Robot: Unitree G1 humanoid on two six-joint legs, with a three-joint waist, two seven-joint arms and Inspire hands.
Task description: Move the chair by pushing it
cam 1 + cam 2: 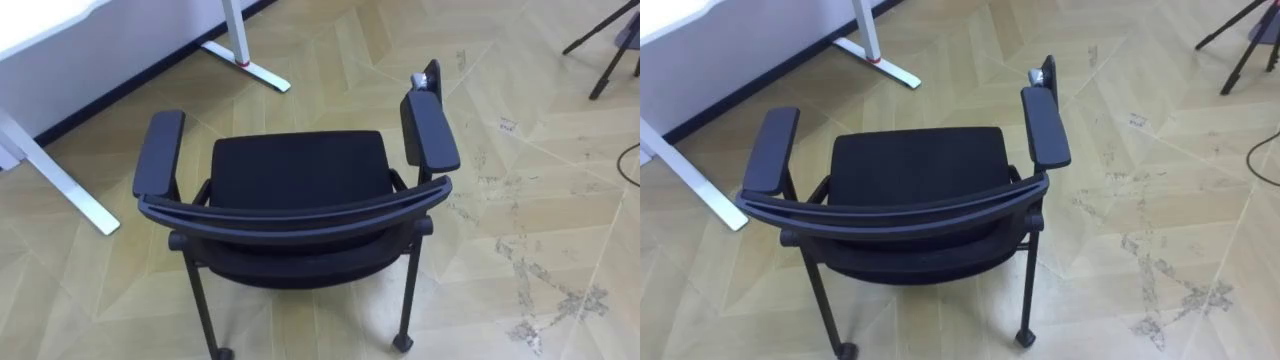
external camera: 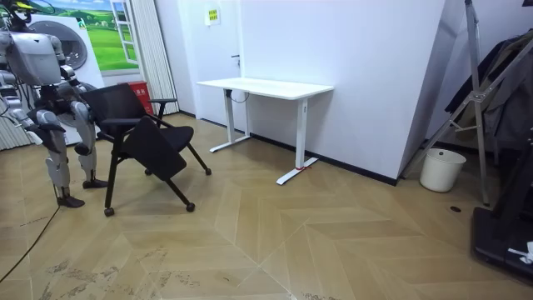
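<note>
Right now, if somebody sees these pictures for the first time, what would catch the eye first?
A black chair with two padded armrests stands just below the head camera, seen from behind its curved backrest, on a pale wooden floor with scuff marks to its right. Beyond it, to the upper left, a white desk stands against the wall. In the room view the robot stands behind the chair at the room view's left.

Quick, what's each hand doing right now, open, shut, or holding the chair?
Left hand: cannot be told, too small in the room view.
Right hand: cannot be told, same reason.
</note>
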